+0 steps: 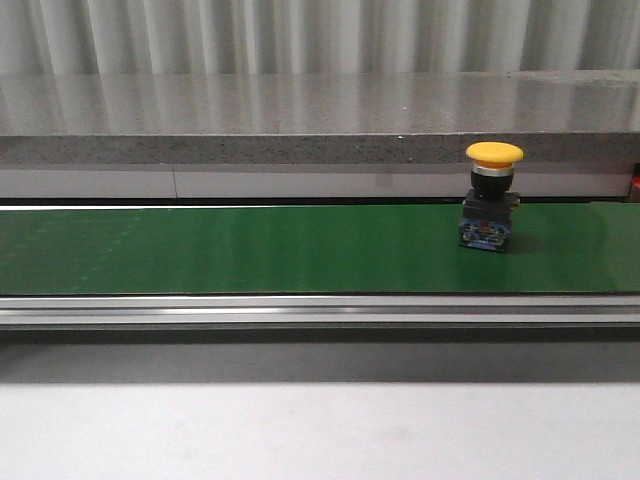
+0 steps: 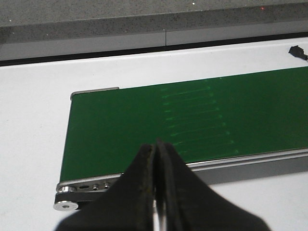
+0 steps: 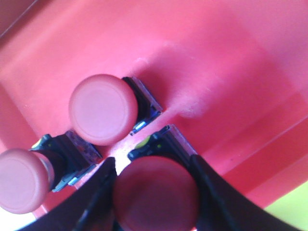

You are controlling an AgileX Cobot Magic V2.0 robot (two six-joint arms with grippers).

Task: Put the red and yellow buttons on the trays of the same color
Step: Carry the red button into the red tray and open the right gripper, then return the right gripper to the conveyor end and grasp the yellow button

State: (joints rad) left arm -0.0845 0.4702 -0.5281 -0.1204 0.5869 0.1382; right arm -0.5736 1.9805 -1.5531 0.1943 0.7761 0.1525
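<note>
Right now your right gripper has its two fingers either side of a red button, low inside the red tray; the fingers sit against the cap's sides, so it looks clamped on the button, though you cannot be sure from this close view whether the grip is already loosening. Two more red buttons rest on the tray floor just beside it, one near the middle and another cut off at the picture's edge. You are, I judge, at the point of setting a red button down in its matching tray, so the next move calls for parting the fingers once the base is seated and lifting straight up without knocking the neighbours. Your left gripper has its fingers pressed together with nothing between them, hanging over the near left end of the green belt, which is bare in that view. Further out, a yellow button stands upright on the belt toward the right of the front view, and it is likely the next thing to fetch. Neither arm shows in the front view, and only a sliver of the yellow tray shows at the corner of the right wrist view, beyond the red tray.
</note>
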